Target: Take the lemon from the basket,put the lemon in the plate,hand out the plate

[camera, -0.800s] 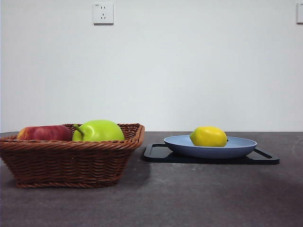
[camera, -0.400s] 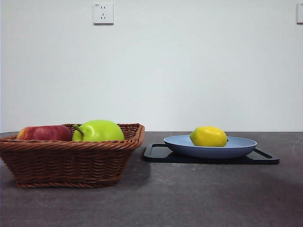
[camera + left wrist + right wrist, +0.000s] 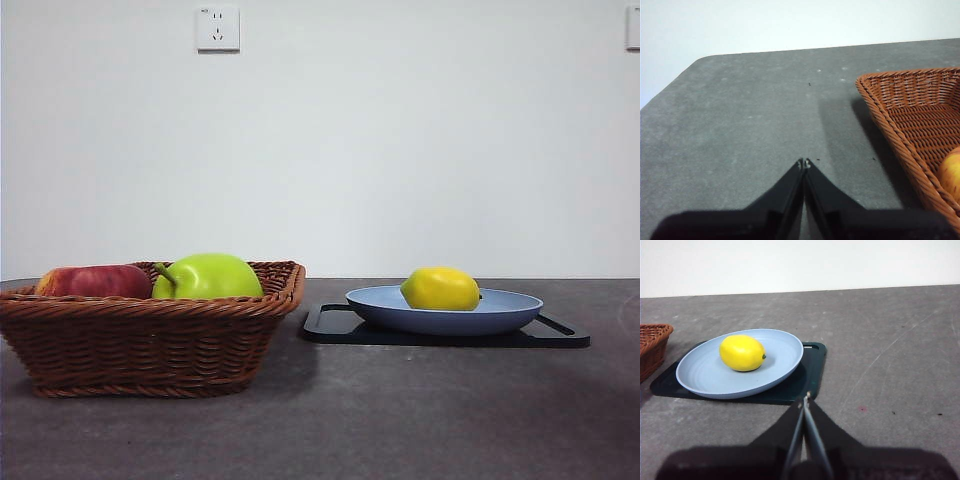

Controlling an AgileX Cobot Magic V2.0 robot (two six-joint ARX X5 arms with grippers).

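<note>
The yellow lemon (image 3: pixel 440 288) lies in the light blue-grey plate (image 3: pixel 500 312), which rests on a black tray (image 3: pixel 330 325). The right wrist view shows the same lemon (image 3: pixel 742 353) on the plate (image 3: pixel 700 375), with my right gripper (image 3: pixel 805 399) shut and empty just short of the tray's edge. The brown wicker basket (image 3: pixel 150 345) stands at the left. My left gripper (image 3: pixel 804 163) is shut and empty over bare table beside the basket (image 3: pixel 900 105). Neither arm shows in the front view.
A green apple (image 3: pixel 208 276) and a red apple (image 3: pixel 95 281) sit in the basket. The black tray (image 3: pixel 810 370) lies under the plate. A wall with a socket (image 3: pixel 218 28) stands behind the dark grey table.
</note>
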